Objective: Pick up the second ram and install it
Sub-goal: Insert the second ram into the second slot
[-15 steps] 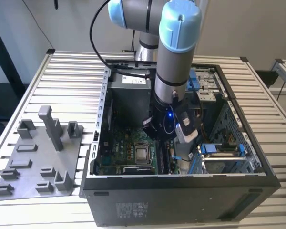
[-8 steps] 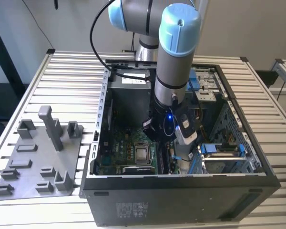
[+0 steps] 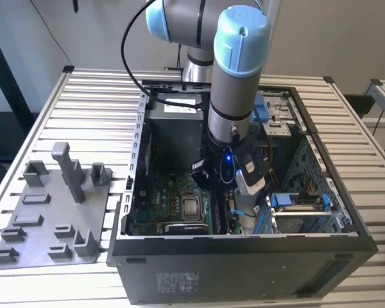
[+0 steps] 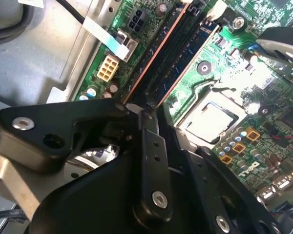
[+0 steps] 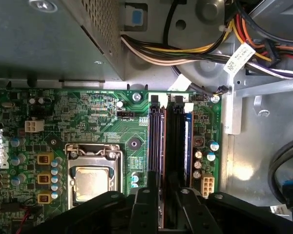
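Observation:
My gripper [image 3: 226, 192] is down inside the open black computer case [image 3: 244, 269], over the green motherboard's memory slots. Two dark memory sticks stand side by side in those slots. In the first wrist view the second ram [image 5: 172, 146] is the stick farther from the processor socket, and the other stick [image 5: 155, 146] is beside it. The gripper [image 5: 167, 214] has one black finger on each side of the second ram's near end, shut on it. In the second wrist view the second ram [image 4: 156, 53] runs away from the gripper [image 4: 146, 112].
The processor socket [image 5: 93, 180] lies beside the slots. A metal power supply box [image 5: 49, 39] and a cable bundle [image 5: 195, 48] crowd the case above the board. A grey tray [image 3: 51, 218] of plastic blocks sits on the slatted table at the exterior view's left.

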Available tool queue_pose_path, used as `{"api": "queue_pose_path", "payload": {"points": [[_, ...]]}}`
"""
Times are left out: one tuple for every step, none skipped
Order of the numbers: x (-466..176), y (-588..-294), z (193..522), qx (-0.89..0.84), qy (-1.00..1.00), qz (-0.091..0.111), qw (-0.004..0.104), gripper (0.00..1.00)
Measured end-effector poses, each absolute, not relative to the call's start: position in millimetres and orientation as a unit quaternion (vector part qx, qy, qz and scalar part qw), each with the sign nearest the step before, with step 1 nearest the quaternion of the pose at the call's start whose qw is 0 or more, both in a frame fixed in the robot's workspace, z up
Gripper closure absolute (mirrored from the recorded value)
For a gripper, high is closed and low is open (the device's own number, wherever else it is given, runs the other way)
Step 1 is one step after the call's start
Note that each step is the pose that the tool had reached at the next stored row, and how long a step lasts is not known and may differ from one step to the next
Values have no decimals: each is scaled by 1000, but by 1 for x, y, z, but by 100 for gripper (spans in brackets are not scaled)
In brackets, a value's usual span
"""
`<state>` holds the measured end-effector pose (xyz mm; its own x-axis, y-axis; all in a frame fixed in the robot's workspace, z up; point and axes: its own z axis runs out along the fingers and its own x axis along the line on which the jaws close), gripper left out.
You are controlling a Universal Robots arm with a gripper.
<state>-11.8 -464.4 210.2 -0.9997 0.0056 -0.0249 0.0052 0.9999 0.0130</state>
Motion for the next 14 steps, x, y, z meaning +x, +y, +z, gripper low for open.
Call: {"api": "queue_pose_path", "payload": {"points": [[-12, -464, 211, 3, 1000, 6, 12, 72], [-12, -465, 213, 3, 1000, 7, 12, 72], [-12, -464, 216, 3, 1000, 8, 12, 72], [-12, -464, 221, 3, 1000, 8, 12, 72], [-12, -464, 225, 3, 1000, 8, 12, 72], [-12, -464, 230, 4, 1000, 8, 12, 72], [-12, -464, 234, 4, 1000, 8, 12, 72], [-12, -464, 239, 4, 1000, 8, 12, 72], [-12, -465, 243, 4, 1000, 8, 12, 72], [-12, -464, 243, 3, 1000, 8, 12, 72], [-12, -464, 243, 3, 1000, 8, 12, 72], [-12, -464, 243, 3, 1000, 8, 12, 72], [-12, -464, 243, 3, 1000, 8, 12, 72], [-12, -464, 243, 3, 1000, 8, 12, 74]]}}
